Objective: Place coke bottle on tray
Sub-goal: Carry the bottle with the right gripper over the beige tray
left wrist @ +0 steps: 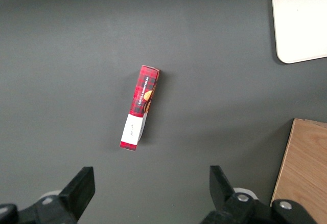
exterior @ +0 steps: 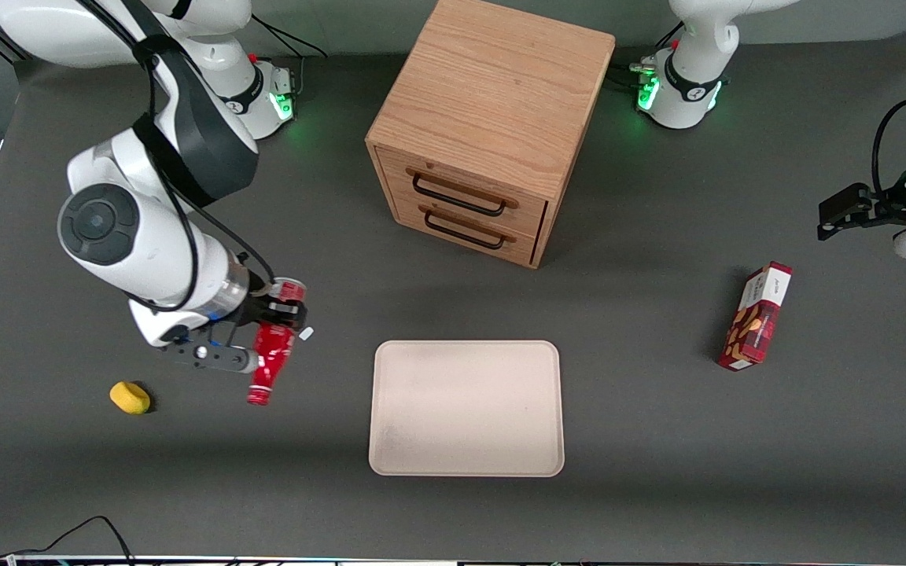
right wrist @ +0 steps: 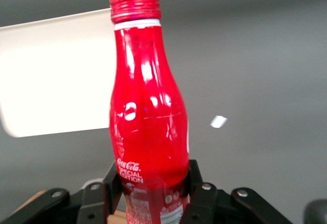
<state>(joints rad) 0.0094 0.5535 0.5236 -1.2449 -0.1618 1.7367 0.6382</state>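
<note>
Bottle (exterior: 270, 354) sits pinched in my gripper (exterior: 276, 321) at the left of the front view, fingers (right wrist: 200, 199) pressed on its lower body, cap pointing toward the front camera. Its base end shows beyond the gripper. I see it clear of the tray (exterior: 466, 408) at centre. In the wrist view the tray's (right wrist: 51, 75) edge is cut off

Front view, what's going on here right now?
The right arm's gripper is shut on the coke bottle, holding it toward the working arm's end of the table, with its cap pointing toward the front camera. The tray lies bare in front of the wooden drawer cabinet, so the bottle is not on it yet.
</note>
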